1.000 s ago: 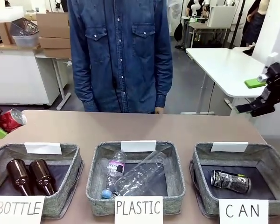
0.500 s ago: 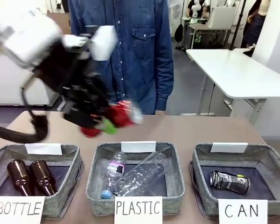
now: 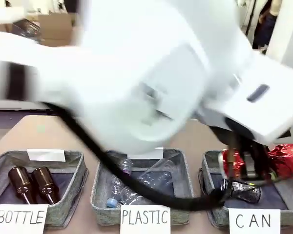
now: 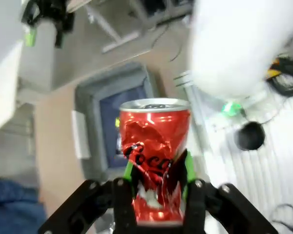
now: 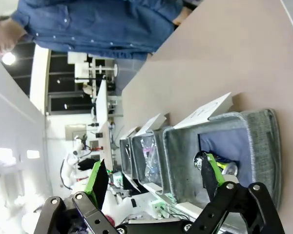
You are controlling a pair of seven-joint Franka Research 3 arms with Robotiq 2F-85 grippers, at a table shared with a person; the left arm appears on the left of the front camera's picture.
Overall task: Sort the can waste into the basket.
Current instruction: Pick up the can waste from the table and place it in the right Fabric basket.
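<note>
Left wrist view shows end effector point(image 4: 156, 170) clamping red can point(image 4: 155, 146).

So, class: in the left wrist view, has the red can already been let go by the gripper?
No: the left gripper is shut on the dented red can, green pads pressing both sides.

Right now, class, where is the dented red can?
The red can is clamped in the left gripper, held in the air above the CAN basket at the table's right end, over the black can.
</note>
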